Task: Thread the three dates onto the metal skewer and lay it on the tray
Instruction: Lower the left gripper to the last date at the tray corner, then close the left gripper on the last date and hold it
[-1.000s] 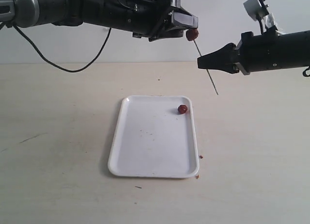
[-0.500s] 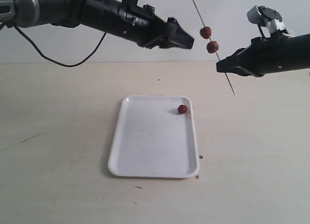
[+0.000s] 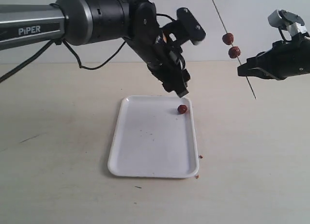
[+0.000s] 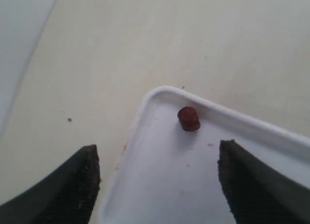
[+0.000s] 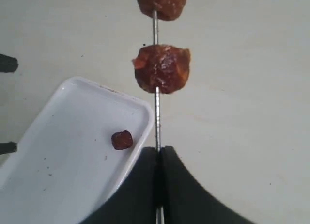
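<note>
Left gripper: jaws spread wide, empty; date just ahead between them, on tray. Right gripper: clamped on skewer, two dates beyond jaws.

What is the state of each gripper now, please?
Left gripper: open, holding nothing.
Right gripper: closed on the metal skewer, which carries two dates.

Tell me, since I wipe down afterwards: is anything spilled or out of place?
A few red-brown crumbs lie on the table just off the tray's near right corner, likely shed fruit. One date sits loose in the tray, not yet on the skewer.
</note>
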Motion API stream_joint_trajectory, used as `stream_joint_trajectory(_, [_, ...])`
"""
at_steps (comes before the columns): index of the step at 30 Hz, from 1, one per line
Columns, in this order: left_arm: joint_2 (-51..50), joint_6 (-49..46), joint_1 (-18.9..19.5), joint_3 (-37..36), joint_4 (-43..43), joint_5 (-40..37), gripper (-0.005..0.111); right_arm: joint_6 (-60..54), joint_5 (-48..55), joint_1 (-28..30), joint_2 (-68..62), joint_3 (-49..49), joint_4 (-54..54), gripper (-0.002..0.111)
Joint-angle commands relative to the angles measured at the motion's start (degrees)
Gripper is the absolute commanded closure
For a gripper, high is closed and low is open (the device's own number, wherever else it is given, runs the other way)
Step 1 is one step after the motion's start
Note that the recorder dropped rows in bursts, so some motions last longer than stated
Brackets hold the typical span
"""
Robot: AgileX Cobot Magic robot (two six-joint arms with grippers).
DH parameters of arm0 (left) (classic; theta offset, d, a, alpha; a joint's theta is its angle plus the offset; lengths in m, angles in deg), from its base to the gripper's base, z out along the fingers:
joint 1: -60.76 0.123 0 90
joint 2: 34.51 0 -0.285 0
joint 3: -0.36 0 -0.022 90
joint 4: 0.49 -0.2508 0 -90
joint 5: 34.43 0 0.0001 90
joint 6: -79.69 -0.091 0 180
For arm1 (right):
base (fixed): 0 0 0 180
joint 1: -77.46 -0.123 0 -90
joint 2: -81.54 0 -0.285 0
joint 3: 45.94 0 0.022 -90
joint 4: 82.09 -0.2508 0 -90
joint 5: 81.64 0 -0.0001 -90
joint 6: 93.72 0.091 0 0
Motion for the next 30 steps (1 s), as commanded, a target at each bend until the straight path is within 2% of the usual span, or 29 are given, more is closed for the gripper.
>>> stream_joint_trajectory(1, [-1.7,-19.72,-2.18,0.1,-9.13,1.7,0.039,0.0,2.59,0.16,0.28,0.07,0.58,0.108])
stream_joint_trajectory(5, [-5.16,-35.86,-2.85,0.1,-9.56,2.4,0.039,0.0,2.36,0.33,0.28,0.07,2.6,0.108])
stream_joint_trajectory(8, [-8.22,-42.16,-2.9,0.1,-11.66,5.55,0.039,0.87,2.33,1.01,0.28,0.07,3.19,0.108])
stream_joint_trajectory(15, [-14.01,-43.68,-2.9,0.1,-18.44,15.29,0.043,0.96,2.63,2.56,0.28,0.07,3.19,0.108])
stream_joint_trajectory(24, [-16.34,-43.79,-2.9,0.1,-21.15,18.16,0.044,0.96,2.72,2.57,0.28,0.07,3.19,0.108])
stream_joint_trajectory(26, [-16.56,-43.79,-2.9,0.1,-21.15,18.16,0.047,0.96,2.72,2.57,0.28,0.07,3.19,0.108])
stream_joint_trajectory(28, [-16.68,-43.44,-2.9,0.1,-21.04,18.05,0.058,0.96,2.72,2.57,0.28,0.07,3.19,0.108])
stream_joint_trajectory(30, [-16.68,-43.44,-2.9,0.1,-21.04,17.97,0.06,0.96,2.72,2.57,0.28,0.07,3.08,0.108])
